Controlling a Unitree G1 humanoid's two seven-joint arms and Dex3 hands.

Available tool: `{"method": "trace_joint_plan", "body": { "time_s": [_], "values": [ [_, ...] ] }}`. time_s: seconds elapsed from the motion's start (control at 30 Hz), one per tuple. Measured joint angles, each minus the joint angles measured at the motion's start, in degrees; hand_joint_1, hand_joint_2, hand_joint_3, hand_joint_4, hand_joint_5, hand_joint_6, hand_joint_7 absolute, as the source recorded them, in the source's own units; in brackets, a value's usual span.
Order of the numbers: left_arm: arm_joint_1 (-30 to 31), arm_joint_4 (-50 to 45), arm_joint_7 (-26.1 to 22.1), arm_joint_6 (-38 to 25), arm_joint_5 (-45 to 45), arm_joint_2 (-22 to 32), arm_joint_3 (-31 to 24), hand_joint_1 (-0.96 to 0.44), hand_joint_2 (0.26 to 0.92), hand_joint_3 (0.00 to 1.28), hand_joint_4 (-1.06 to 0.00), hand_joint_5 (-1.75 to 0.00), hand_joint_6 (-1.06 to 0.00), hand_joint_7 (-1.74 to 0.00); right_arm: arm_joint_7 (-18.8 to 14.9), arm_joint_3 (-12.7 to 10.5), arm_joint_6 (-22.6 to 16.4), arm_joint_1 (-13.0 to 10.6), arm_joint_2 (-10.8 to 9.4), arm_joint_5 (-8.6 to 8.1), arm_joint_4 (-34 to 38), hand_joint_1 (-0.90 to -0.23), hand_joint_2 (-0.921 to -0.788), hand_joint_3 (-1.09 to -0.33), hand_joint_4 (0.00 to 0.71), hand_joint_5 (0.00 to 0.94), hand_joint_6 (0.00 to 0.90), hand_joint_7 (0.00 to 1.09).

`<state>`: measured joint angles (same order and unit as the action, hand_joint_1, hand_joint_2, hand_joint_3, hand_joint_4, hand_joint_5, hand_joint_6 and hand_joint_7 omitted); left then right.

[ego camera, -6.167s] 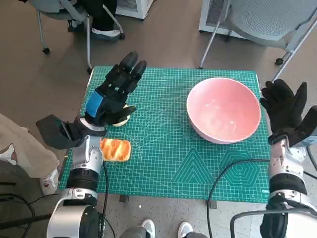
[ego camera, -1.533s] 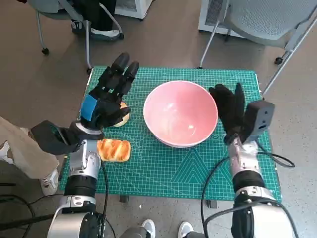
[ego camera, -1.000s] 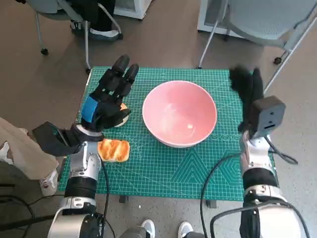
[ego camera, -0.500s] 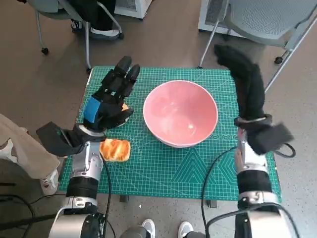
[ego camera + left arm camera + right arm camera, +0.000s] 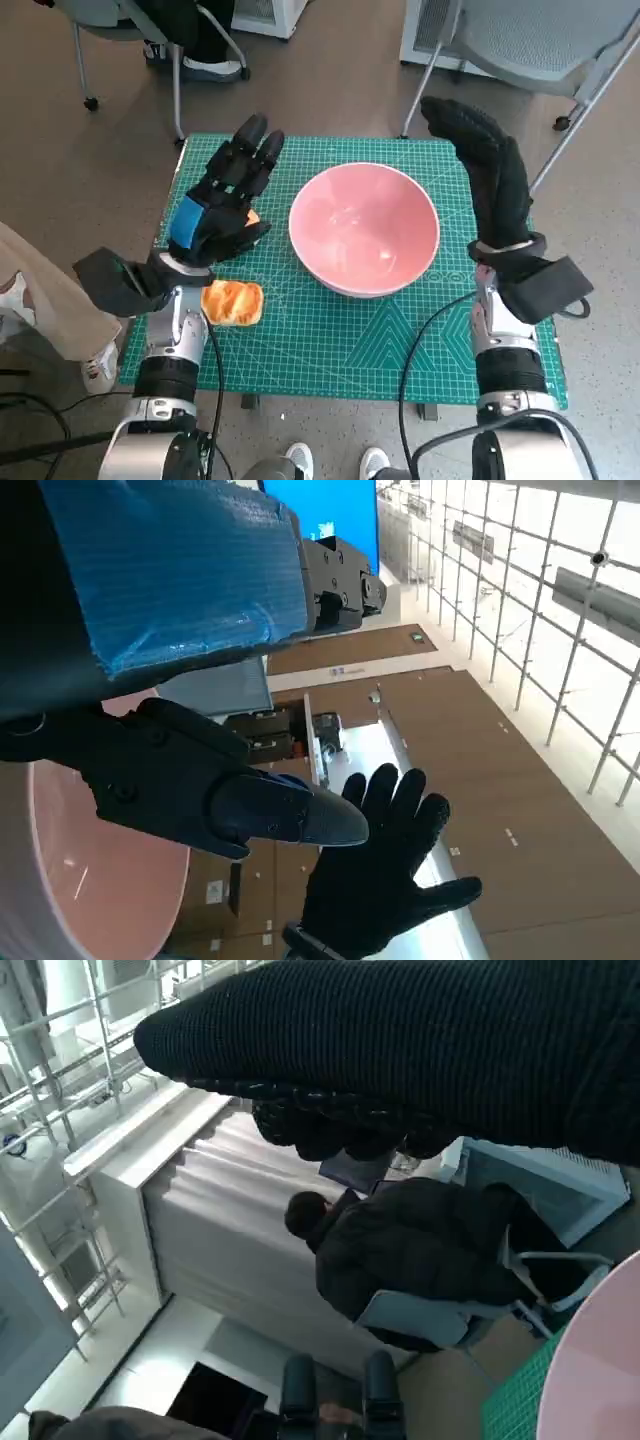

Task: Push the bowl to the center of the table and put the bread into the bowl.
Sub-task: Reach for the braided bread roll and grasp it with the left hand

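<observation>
While the bread [image 5: 233,301] is lying near its wrist, the left hand [image 5: 222,203] is hovering spread and empty, risking nudging the bowl [image 5: 364,229] off-center when reaching.

Around your green cutting mat [image 5: 400,340] lies brown floor [image 5: 90,170]. Grey mesh chairs [image 5: 540,40] on castors stand beyond the table's far edge, a white cabinet [image 5: 270,12] behind them. A dark-jacketed person [image 5: 420,1250] sits near white panelled walls [image 5: 210,1240].
</observation>
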<state>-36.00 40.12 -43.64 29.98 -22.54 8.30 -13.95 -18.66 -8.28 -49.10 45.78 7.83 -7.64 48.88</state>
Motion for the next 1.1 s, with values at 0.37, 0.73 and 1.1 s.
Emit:
{"method": "trace_joint_plan", "body": {
  "time_s": [0.37, 0.73, 1.1],
  "values": [
    [2.4, -10.97, 1.68, -2.88, 2.79, 4.39, 0.85, -0.57, 0.857, 0.04, 0.0, 0.0, -0.07, 0.0, 0.17, 0.48, 0.9, -0.87, -1.12, 0.05, -0.8, -0.679, -0.921, -0.826, 0.174, 0.002, 0.207, 0.1],
    [10.79, -34.58, 1.84, -20.36, 20.89, 22.55, 1.44, -0.16, 0.645, 0.01, 0.0, 0.0, -0.08, -0.04, 0.16, 0.5, 0.81, -1.05, -1.14, 0.06, -1.73, -0.687, -0.921, -0.828, 0.186, 0.007, 0.199, 0.1],
    [21.79, -56.38, 1.23, -37.26, 33.69, 30.42, 2.2, -0.1, 0.643, 0.01, 0.0, 0.0, -0.11, -0.04, 0.16, 0.52, 0.88, -1.05, -1.39, 0.04, -1.8, -0.689, -0.921, -0.825, 0.192, 0.008, 0.197, 0.11]
  ]
}}
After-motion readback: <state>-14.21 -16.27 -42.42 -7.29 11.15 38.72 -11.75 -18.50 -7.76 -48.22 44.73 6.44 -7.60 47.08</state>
